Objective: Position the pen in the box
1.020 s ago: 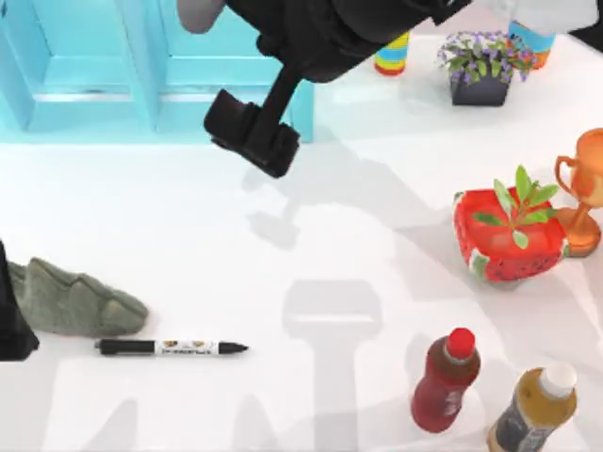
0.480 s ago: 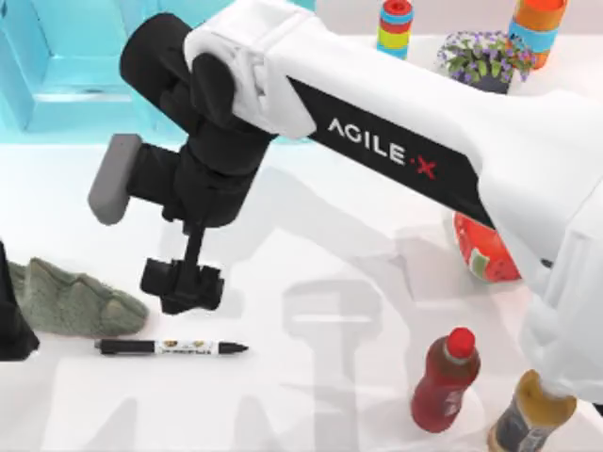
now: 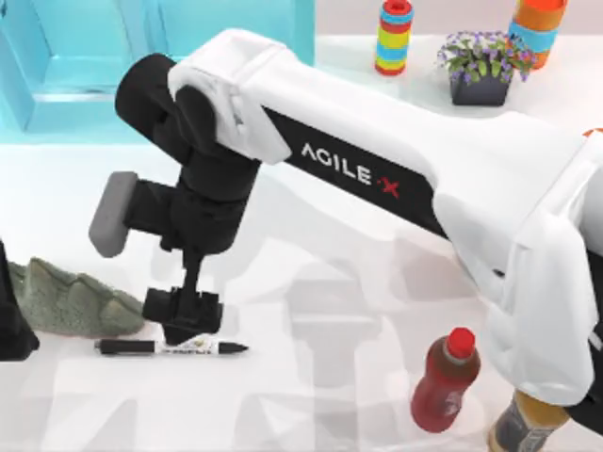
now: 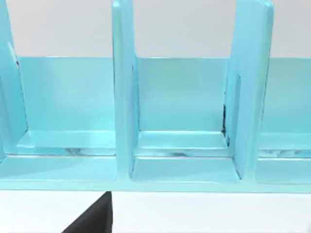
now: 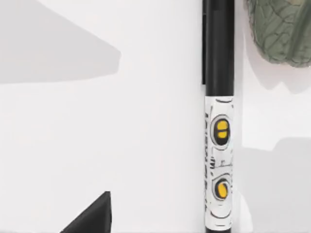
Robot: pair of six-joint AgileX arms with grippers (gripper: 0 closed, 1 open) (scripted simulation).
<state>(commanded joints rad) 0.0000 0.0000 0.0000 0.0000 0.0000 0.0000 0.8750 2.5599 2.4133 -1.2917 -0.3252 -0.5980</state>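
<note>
Your right gripper point(image 3: 185, 322) hangs low over the white table point(image 3: 311, 235), directly above the pen point(image 3: 171, 347), roughly at the middle of its barrel; fingers point down at it; you can't tell from these views whether they're apart or together, and contact with the pen isn't confirmed either.

Pen lies flat on the table, lengthwise along the top view's left-right line, toward the near-left part; black section at the left end, white middle barrel, short black tip at the right; in the right wrist view the pen point(image 5: 218, 121) shows a glossy black upper body, then a white sleeve with small printed marks and two yellow ovals outlined in black; nothing gripping it there.

Grey-green scaly toy sits just beside the pen's left half, on the far side of it, close but apart; same toy point(image 5: 279, 29) edges into the right wrist view next to the black end.

Box point(image 3: 113, 66) is at the far-left of the table, well apart from the pen; light blue, straight walls, dividers; left wrist view faces its compartments point(image 4: 182, 116).

Left arm is parked at the left edge; fingers: cannot tell.

Red bottle point(image 3: 443, 381) stands near-right; striped cup point(image 3: 395, 38) and potted flowers point(image 3: 482, 68) far right.
</note>
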